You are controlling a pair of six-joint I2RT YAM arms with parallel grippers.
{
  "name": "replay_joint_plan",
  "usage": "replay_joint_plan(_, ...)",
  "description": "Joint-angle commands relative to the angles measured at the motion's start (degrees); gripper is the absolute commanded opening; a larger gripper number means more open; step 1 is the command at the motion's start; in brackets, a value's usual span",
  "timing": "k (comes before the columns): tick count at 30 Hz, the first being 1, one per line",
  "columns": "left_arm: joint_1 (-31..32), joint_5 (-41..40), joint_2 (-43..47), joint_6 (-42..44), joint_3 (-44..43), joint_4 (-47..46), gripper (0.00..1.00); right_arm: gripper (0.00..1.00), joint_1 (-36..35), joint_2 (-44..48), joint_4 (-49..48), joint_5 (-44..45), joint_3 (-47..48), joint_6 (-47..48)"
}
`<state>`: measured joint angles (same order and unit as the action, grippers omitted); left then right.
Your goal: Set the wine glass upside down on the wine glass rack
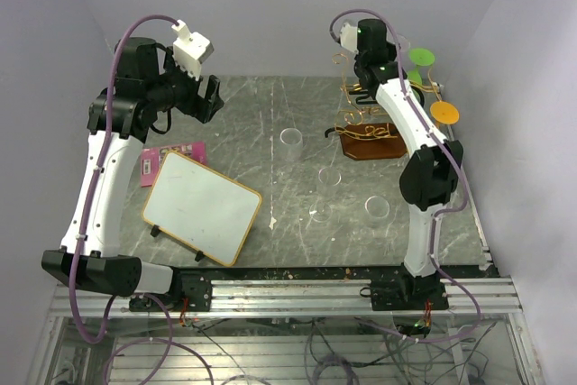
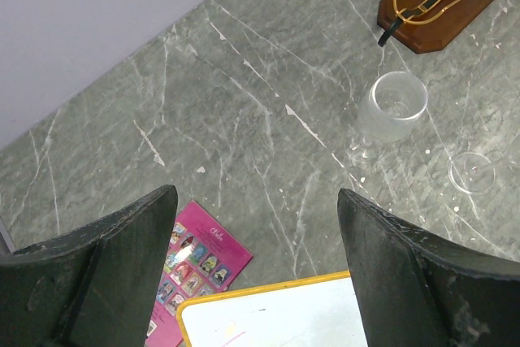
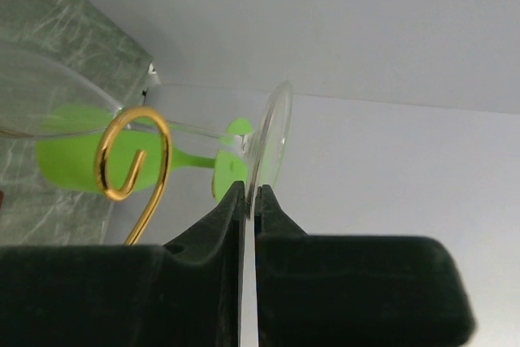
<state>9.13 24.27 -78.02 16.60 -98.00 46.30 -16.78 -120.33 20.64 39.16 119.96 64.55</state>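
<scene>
Right fingers (image 3: pixel 213 229) tight on wine glass (image 3: pixel 275 123) foot, bowl partly off-frame.

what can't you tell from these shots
Right wrist view: right gripper is shut on the wine glass foot; the bowl runs off the left edge, so whether it hangs on the wine glass rack is unclear.
Top view: that grip is hidden behind the arm's wrist.
Left wrist view: top edge cuts the rack; pink booklet print too small.

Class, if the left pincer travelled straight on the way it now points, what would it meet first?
The left pincer would probably meet bare marble table, near the pink booklet; depth unclear.
</scene>
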Motion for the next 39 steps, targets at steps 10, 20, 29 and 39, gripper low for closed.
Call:
replay_joint_plan(10, -0.51, 0.43, -0.56, 1.02, -0.73, 0.35, 0.9, 0.0, -0.48, -3.66, -7.26, -0.43, 8.16, 0.27)
replay_joint_plan(20, -0.56, 0.68, -1.17, 0.92, -0.44, 0.18, 0.9, 0.0, -2.94, -1.82, -3.11, -3.43, 7.96, -1.92)
replay_joint_plan(29, -0.6, 1.09, -1.6, 0.73, -0.62, 0.0, 0.9, 0.0, -4.67, 1.17, -0.75, -2.31, 4.21, -2.07)
replay_joint_plan(39, -0.6, 1.11, -1.86, 0.22, -0.27, -0.51, 0.91, 0.0, -4.85, 4.26, 2.34, -1.56, 0.56, -3.46)
